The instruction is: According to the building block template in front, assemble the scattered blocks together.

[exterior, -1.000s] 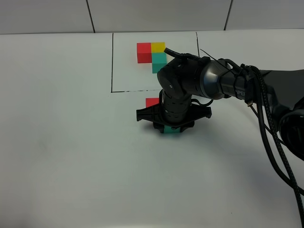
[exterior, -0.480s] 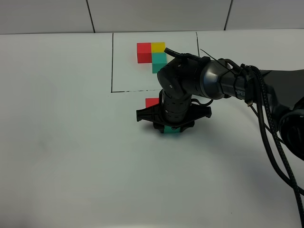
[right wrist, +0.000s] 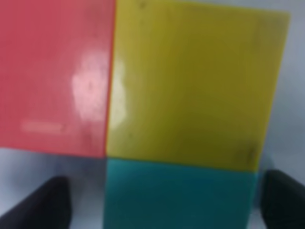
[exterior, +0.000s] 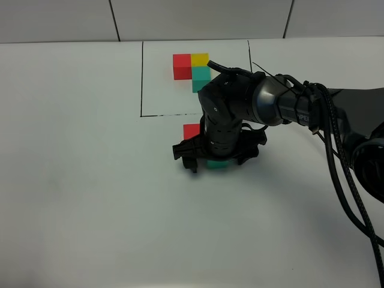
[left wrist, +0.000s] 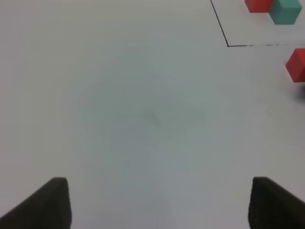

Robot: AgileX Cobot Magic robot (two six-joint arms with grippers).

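A plain white table [exterior: 78, 198] meets a pale tiled wall [exterior: 198, 18] with dark seams.

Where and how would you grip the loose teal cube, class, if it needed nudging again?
Judging from the right wrist view, grip the teal cube from above across its two free side faces. Its third side butts the yellow cube, so fingers only fit there.

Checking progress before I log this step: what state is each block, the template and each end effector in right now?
red block: flat, touching yellow.
yellow block: flat, between red and teal.
teal block: touching yellow, between open fingers.
template: intact inside its frame.
right end effector: open, over the blocks.
left end effector: open, empty.
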